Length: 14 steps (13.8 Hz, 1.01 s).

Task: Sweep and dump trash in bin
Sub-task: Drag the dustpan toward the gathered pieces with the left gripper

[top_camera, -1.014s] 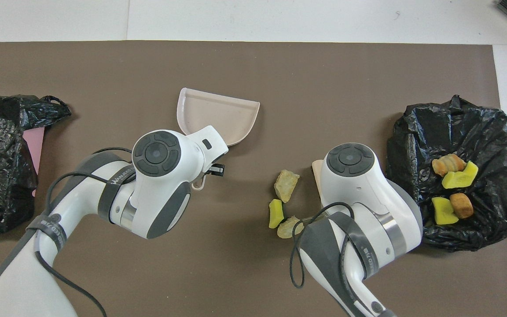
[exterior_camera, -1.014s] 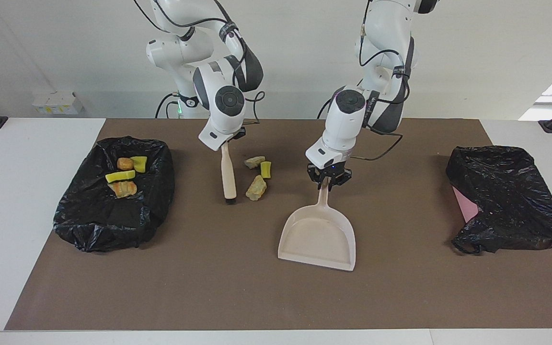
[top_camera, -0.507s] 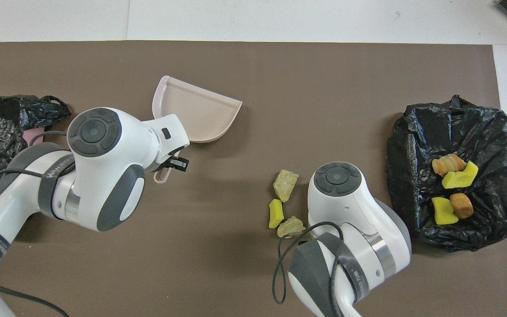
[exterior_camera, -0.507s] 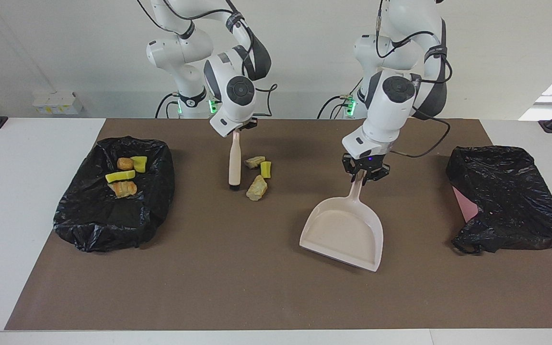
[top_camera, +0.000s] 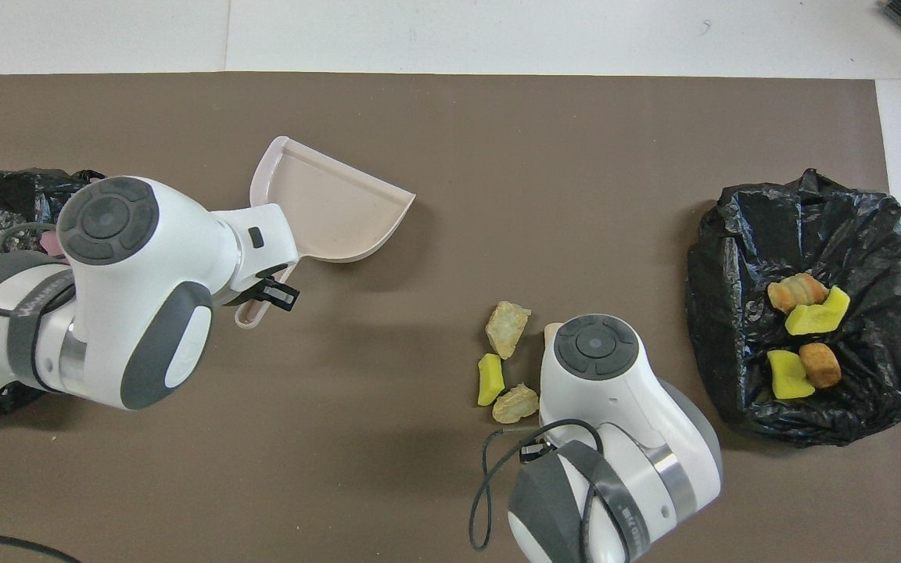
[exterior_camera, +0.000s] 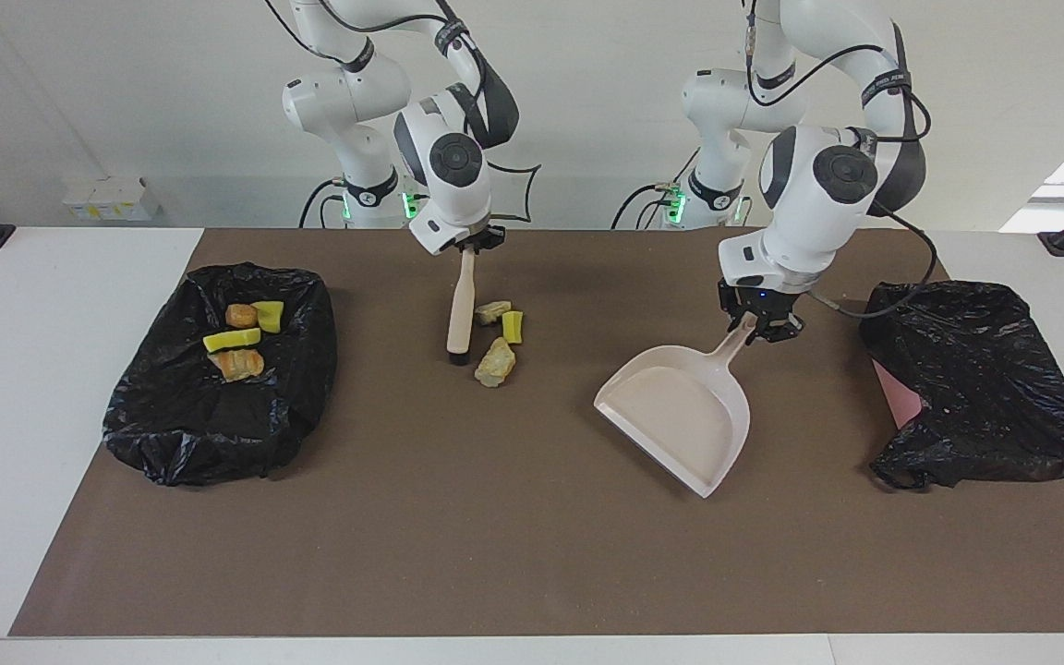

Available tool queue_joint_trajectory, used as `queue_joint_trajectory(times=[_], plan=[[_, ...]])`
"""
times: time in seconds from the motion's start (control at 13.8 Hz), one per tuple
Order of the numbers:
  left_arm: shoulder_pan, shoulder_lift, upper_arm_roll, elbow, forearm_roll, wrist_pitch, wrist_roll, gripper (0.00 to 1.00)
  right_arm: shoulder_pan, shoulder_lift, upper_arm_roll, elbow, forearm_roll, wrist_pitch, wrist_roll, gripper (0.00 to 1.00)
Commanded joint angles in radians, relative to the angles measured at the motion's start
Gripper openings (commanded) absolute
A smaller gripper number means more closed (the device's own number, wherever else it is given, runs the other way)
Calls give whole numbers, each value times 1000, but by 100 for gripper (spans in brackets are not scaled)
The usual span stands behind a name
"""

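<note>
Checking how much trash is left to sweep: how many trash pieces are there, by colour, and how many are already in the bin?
Yellow: 3, one on the mat, two in the bin.
Tan or orange-brown: 4, two on the mat, two in the bin.
Total: 7; 4 binned.

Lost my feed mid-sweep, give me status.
Right gripper shut on brush beside three loose trash pieces. Left gripper shut on empty dustpan. Four pieces in bin. Nothing blocking.
</note>
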Motion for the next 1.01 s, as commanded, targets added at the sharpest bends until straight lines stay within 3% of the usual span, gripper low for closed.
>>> queue_joint_trajectory(times=[0.0,0.36,0.58,0.94], plan=[[61,-30,-9,-31,12,-11,261,0,-10,-21,2,-29,26,26,21,0],[40,-90,-12,-145,14,64,330,0,-27,-24,2,-42,26,39,53,0],[-38,-113,-12,-224,26,140,361,0,-29,-32,2,-67,26,41,53,0],[-181,-110,-12,-262,54,183,311,0,34,-87,4,-157,26,90,44,0]])
